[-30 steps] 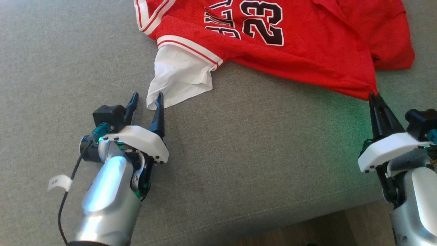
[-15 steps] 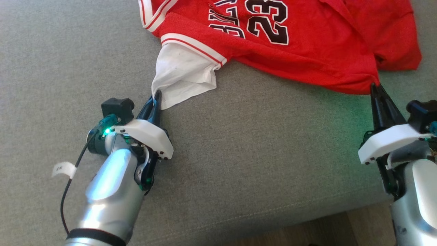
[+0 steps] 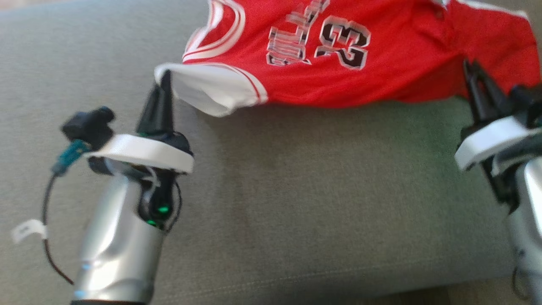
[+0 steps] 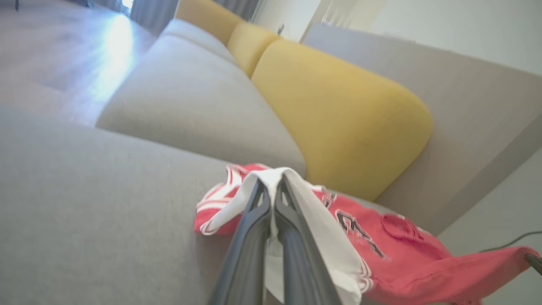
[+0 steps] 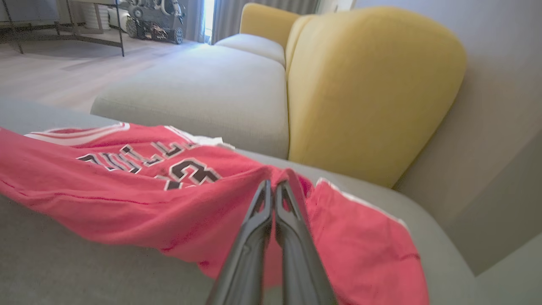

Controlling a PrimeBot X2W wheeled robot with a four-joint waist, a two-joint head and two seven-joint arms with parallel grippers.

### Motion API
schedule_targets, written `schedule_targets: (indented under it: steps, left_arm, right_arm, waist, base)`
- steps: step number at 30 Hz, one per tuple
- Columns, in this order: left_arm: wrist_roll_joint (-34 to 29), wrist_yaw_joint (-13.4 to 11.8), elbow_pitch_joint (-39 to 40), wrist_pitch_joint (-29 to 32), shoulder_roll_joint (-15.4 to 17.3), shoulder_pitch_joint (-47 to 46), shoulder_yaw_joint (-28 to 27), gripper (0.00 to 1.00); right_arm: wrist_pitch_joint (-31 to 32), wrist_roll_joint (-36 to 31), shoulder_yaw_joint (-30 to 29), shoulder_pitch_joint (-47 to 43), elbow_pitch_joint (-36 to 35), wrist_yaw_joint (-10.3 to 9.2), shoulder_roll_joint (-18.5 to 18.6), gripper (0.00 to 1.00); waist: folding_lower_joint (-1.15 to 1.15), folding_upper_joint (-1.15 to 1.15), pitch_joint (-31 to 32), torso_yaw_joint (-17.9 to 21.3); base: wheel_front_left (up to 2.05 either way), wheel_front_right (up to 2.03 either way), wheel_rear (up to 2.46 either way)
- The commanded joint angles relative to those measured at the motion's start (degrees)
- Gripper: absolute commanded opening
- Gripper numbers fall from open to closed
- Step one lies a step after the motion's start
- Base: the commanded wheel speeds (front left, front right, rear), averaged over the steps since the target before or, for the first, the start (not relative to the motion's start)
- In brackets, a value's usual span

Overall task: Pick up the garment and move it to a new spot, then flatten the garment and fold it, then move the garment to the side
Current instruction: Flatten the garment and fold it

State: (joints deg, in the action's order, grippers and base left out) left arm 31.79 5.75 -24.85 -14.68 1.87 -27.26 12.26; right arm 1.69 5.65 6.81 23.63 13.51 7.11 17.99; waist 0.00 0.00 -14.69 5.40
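left gripper (image 3: 164, 80) clamps garment (image 3: 381, 76) sleeve | right gripper (image 3: 469, 67) clamps garment hem | wrist views add yellow cushion (image 4: 338, 123)

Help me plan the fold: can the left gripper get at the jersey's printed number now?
Probably not yet: the left gripper is shut on the white sleeve of the jersey; nothing blocks the number, but it must release first.

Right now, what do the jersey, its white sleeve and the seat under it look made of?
Jersey: thin red knit, probably polyester, matte; it drapes in soft creases. White sleeve: thin plain cloth, maybe cotton; it folds limply. Seat: grey woven upholstery, matte, with fine grain and a stitched seam.
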Motion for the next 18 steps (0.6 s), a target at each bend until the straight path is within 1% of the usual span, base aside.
schedule_targets:
  steps: [1,3,6,10,14,18]
  left_arm:
    - [-0.84,0.36,4.53,-0.32,1.47,-1.89,-3.37,0.00]
    - [-1.26,0.43,6.07,-0.32,1.78,-1.80,-4.23,0.00]
    - [-2.19,0.57,10.64,-0.32,2.54,-1.53,-5.81,0.00]
    - [-2.51,0.35,16.98,-0.18,3.85,-1.45,-6.78,0.00]
    - [-1.80,-1.44,24.55,1.44,4.73,-1.30,-8.50,0.00]
    - [-1.57,-2.86,33.55,5.49,6.10,-1.11,-8.82,0.00]
  right_arm:
    - [-0.46,0.61,1.78,3.21,-1.70,0.37,2.32,0.00]
    - [-0.70,0.84,2.50,4.44,-1.43,0.37,3.04,0.00]
    - [-1.89,1.46,4.00,7.82,-0.71,0.37,4.65,0.00]
    - [-3.94,2.17,5.41,11.41,-0.33,0.37,5.81,0.00]
    - [-5.62,2.91,6.56,14.13,-0.27,0.37,6.53,0.00]
    - [-4.84,3.64,7.08,16.28,-1.90,0.37,7.56,0.00]
  waist:
    - [0.00,0.00,3.18,-2.61]
    - [0.00,0.00,4.09,-3.16]
    - [0.00,0.00,6.65,-4.66]
    - [0.00,0.00,9.93,-6.17]
    - [0.00,0.00,13.27,-6.91]
    - [0.00,0.00,15.02,-7.10]
  base:
    - [0.00,0.00,0.00]
    - [0.00,0.00,0.00]
    - [0.00,0.00,0.00]
    - [0.00,0.00,0.00]
    - [0.00,0.00,0.00]
    - [0.00,0.00,0.00]
